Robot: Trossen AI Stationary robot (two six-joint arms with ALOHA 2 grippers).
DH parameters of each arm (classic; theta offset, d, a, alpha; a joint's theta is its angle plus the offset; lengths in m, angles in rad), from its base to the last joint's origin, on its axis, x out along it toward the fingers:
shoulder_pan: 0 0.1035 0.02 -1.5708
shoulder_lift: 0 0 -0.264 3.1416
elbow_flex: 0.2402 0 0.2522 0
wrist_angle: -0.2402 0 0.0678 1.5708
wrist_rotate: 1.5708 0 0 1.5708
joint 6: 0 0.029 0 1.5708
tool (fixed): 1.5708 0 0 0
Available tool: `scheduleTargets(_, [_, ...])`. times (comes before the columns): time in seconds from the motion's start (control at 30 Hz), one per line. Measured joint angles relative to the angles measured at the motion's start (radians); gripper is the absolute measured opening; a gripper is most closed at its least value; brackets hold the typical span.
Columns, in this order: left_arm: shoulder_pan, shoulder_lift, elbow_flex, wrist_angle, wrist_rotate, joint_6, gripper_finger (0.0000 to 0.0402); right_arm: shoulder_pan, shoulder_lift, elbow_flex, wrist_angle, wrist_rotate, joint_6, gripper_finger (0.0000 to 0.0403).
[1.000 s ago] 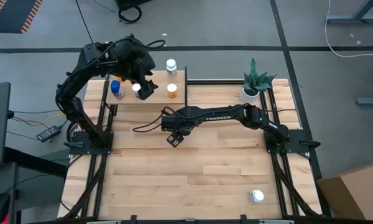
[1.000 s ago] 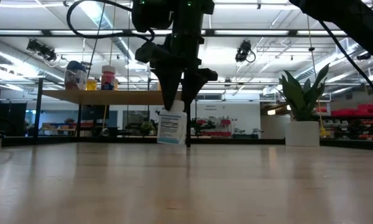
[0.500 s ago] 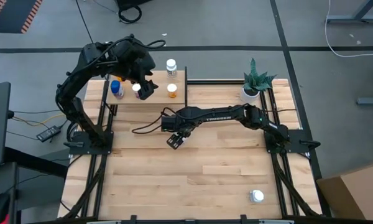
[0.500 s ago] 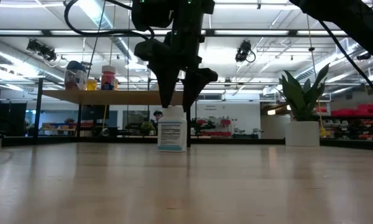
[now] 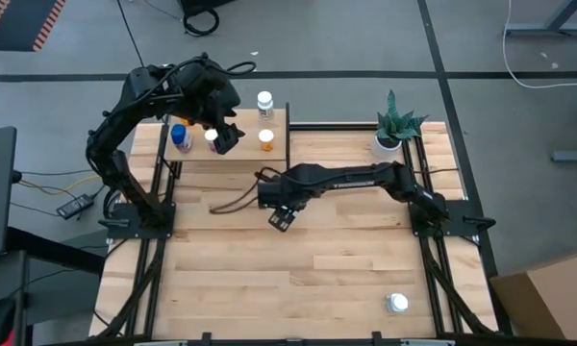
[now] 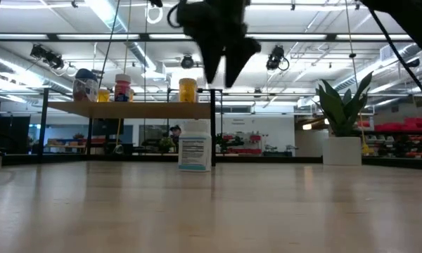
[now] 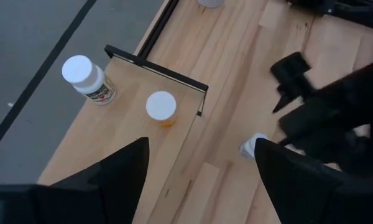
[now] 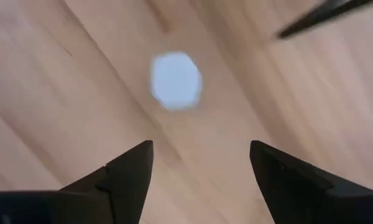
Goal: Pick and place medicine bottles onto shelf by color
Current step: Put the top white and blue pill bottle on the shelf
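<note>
A white-capped white medicine bottle (image 6: 195, 153) stands upright on its base on the table, and shows from above as a blurred white cap (image 8: 176, 81). My right gripper (image 6: 221, 70) (image 8: 202, 146) (image 5: 281, 219) hangs open above it, clear of it. The shelf (image 5: 240, 125) (image 6: 126, 109) at the far left carries a white bottle (image 5: 264, 101) (image 7: 87, 74), an orange one (image 5: 266, 139) (image 7: 161, 107) and a blue one (image 5: 180, 136). My left gripper (image 5: 221, 139) (image 7: 202, 146) waits open above the shelf, holding nothing.
A potted green plant (image 5: 394, 130) (image 6: 341, 133) stands at the table's far right. Another white-capped bottle (image 5: 397, 304) stands near the front right corner. The shelf's black frame post (image 5: 288, 135) rises just beyond the right gripper. Bare planks (image 5: 269, 279) fill the near half.
My right gripper has opened and let go of the white bottle, which was tilted between its fingers and now stands upright on the table. The gripper has then risen well clear of the cap and gone a little toward the table's right edge.
</note>
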Motion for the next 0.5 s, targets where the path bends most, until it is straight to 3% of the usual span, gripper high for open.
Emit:
scheduleTargets(0.23, [0.000,0.000,-0.042,0.001,0.025,-0.001,0.0298,0.079,-0.096,-0.002,-0.123,0.186,0.019,0.0276])
scheduleTargets(0.5, [-0.051,0.000,-0.239,0.042,0.104,-0.001,0.0298,0.142,-0.303,-0.003,-0.125,0.351,0.039,0.0276])
